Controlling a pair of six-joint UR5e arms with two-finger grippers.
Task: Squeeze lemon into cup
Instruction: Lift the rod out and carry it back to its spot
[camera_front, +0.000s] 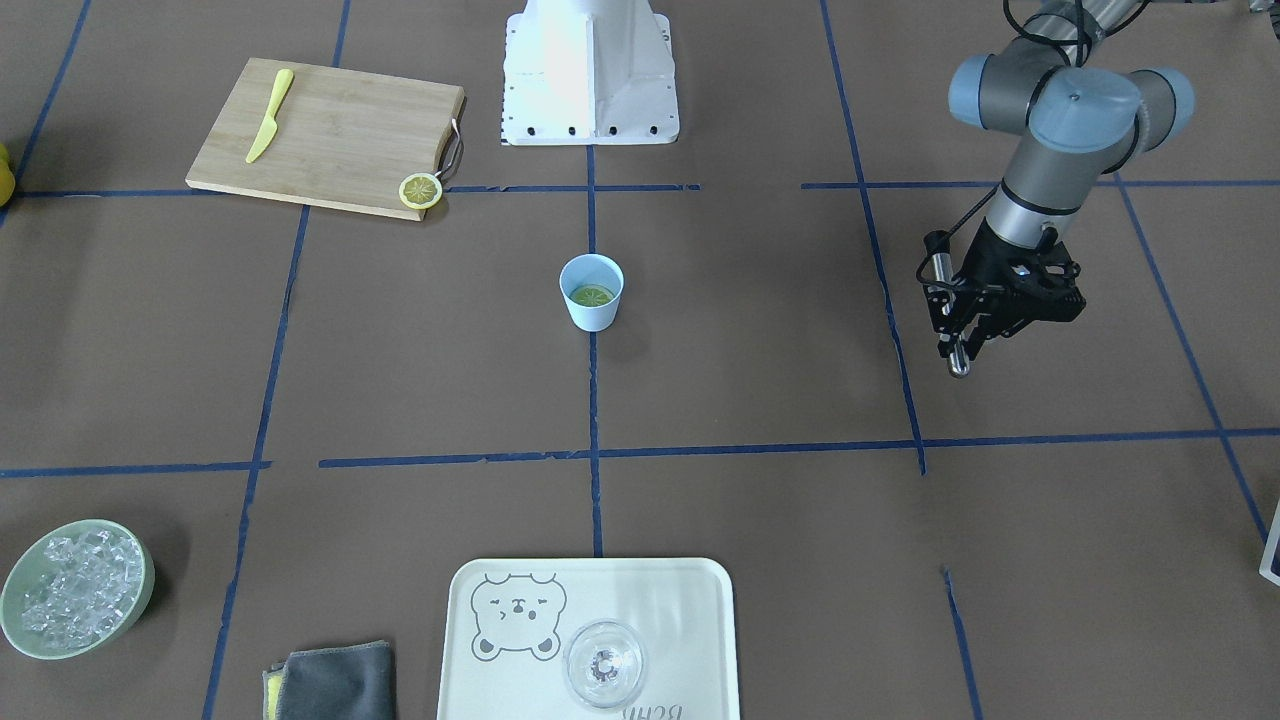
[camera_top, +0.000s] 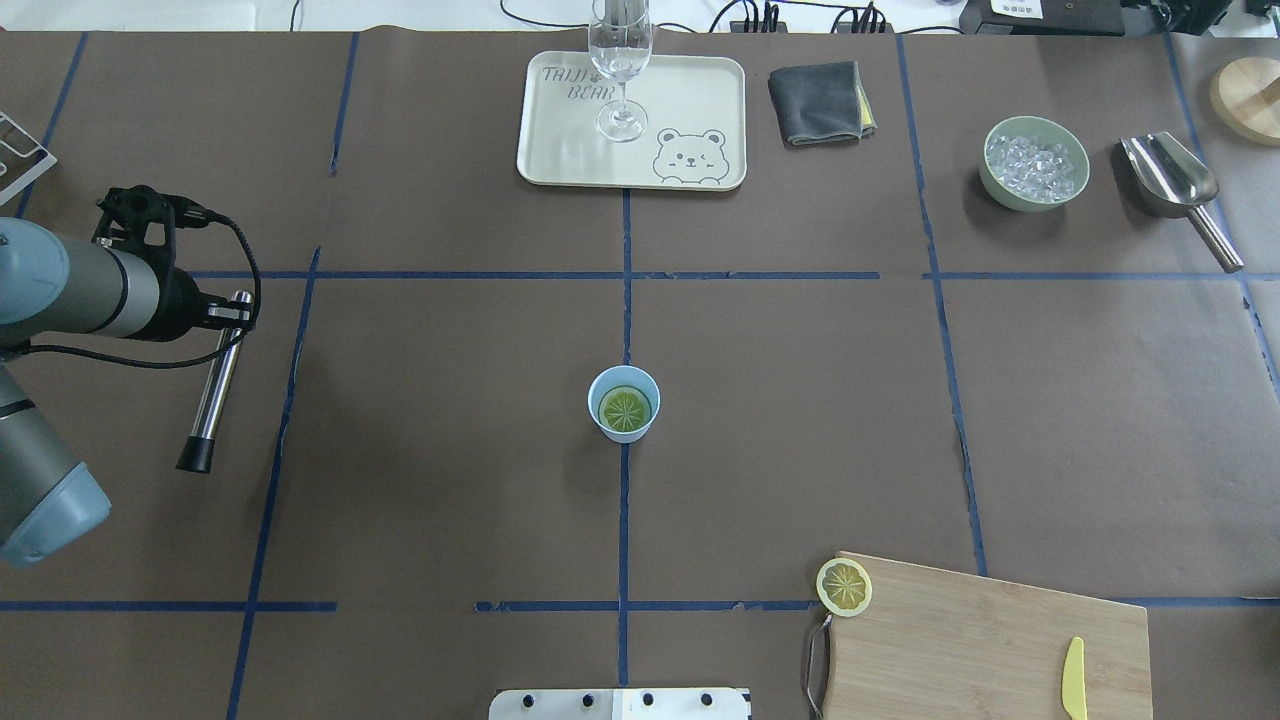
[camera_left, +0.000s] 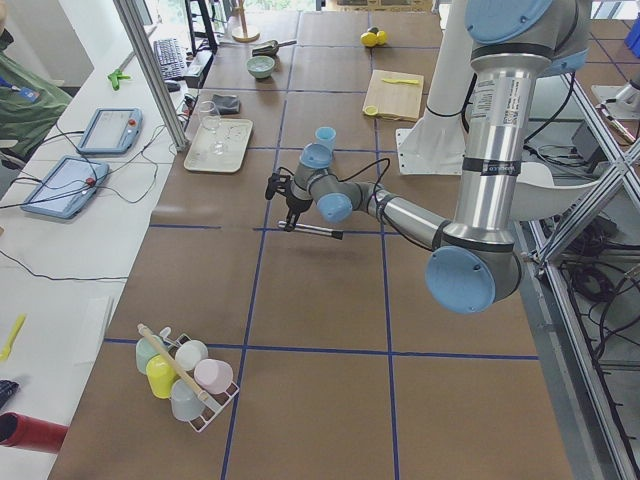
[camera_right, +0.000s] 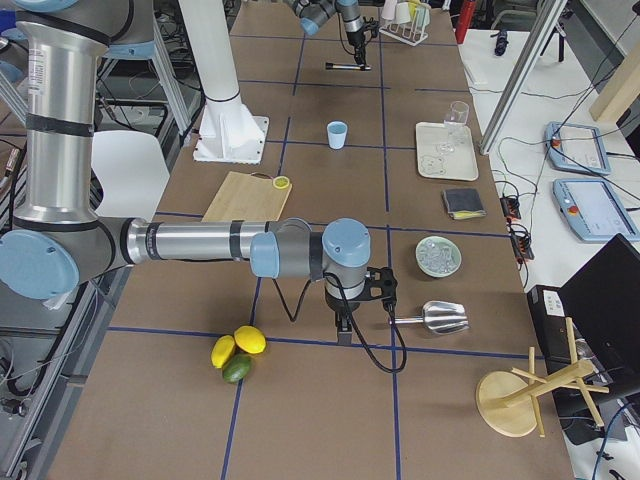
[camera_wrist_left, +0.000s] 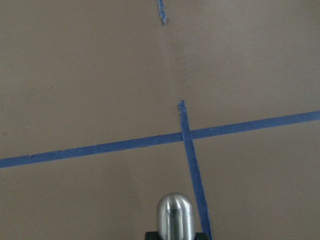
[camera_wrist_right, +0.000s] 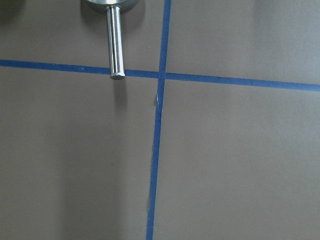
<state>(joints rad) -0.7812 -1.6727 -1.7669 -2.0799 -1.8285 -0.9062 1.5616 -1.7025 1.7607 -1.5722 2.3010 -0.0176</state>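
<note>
The pale blue cup (camera_front: 591, 300) (camera_top: 605, 385) stands at the table's middle with a lime slice (camera_front: 591, 295) (camera_top: 625, 408) lying flat inside it. A lemon slice (camera_front: 421, 191) (camera_top: 844, 587) lies at the corner of the wooden cutting board (camera_front: 340, 140). My left gripper (camera_front: 952, 318) (camera_top: 226, 316) is shut on a metal rod (camera_front: 958, 355) (camera_top: 212, 390), held over the table far to the side of the cup. My right gripper (camera_right: 345, 325) shows only in the exterior right view, near the scoop, and it is open.
A yellow knife (camera_front: 270, 115) lies on the board. A tray (camera_top: 560, 150) holds a clear glass (camera_top: 620, 60). A grey cloth (camera_top: 815, 103), a green bowl of ice (camera_top: 1000, 185) and a metal scoop (camera_top: 1170, 180) sit along the far side. Whole lemons (camera_right: 240, 345) lie at the table's right end.
</note>
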